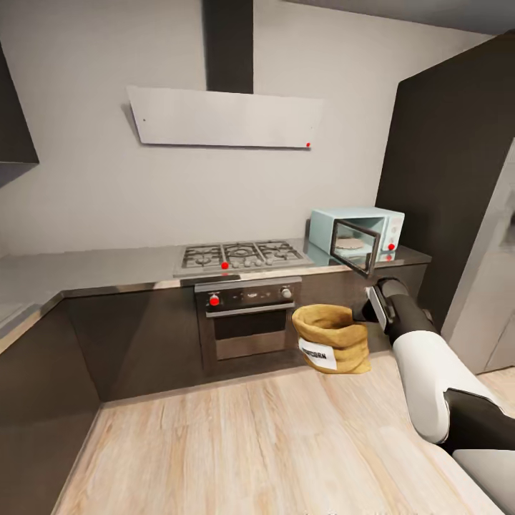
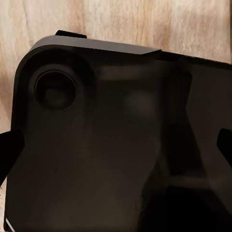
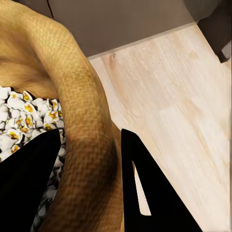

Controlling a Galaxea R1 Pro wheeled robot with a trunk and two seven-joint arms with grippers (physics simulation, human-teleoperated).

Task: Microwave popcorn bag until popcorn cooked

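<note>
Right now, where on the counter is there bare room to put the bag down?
The countertop lies bare left of the hob, back to the wall. It is crowded at the right end: the microwave sits there with its door swung open. The right gripper holds the bag by its rim.

Right gripper (image 3: 89,181) clamped, arm extended
</note>
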